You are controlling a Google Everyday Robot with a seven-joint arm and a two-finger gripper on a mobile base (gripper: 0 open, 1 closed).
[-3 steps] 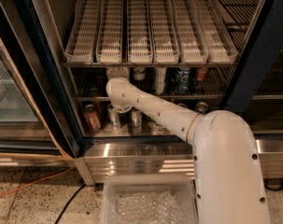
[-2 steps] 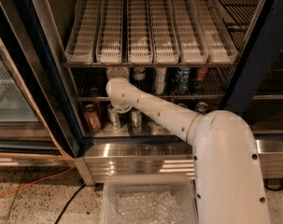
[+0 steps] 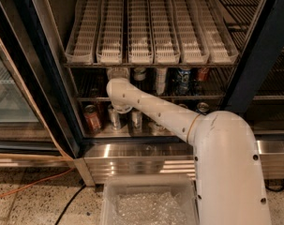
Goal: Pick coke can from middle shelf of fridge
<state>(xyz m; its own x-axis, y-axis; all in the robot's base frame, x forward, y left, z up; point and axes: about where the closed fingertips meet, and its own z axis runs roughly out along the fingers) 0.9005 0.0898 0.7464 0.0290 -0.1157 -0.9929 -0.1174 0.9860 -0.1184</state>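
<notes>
The fridge (image 3: 254,55) stands open, with its steel base panel below. The coke can (image 3: 202,74), red with a silver top, stands at the right end of the middle shelf (image 3: 91,98), partly hidden under the white slotted lanes. To its left are a blue-and-white can (image 3: 182,78), a white cup (image 3: 160,80) and another can (image 3: 140,73). My white arm reaches in from the lower right. My gripper (image 3: 117,73) is at the left end of the middle shelf, far left of the coke can and mostly hidden under the lanes.
A rack of white slotted plastic lanes (image 3: 151,27) fills the shelf above. On the bottom shelf stand an orange-brown can (image 3: 91,118) and silver cans (image 3: 114,118). A clear plastic bin (image 3: 148,203) sits on the floor in front. An orange cable (image 3: 29,187) runs at left.
</notes>
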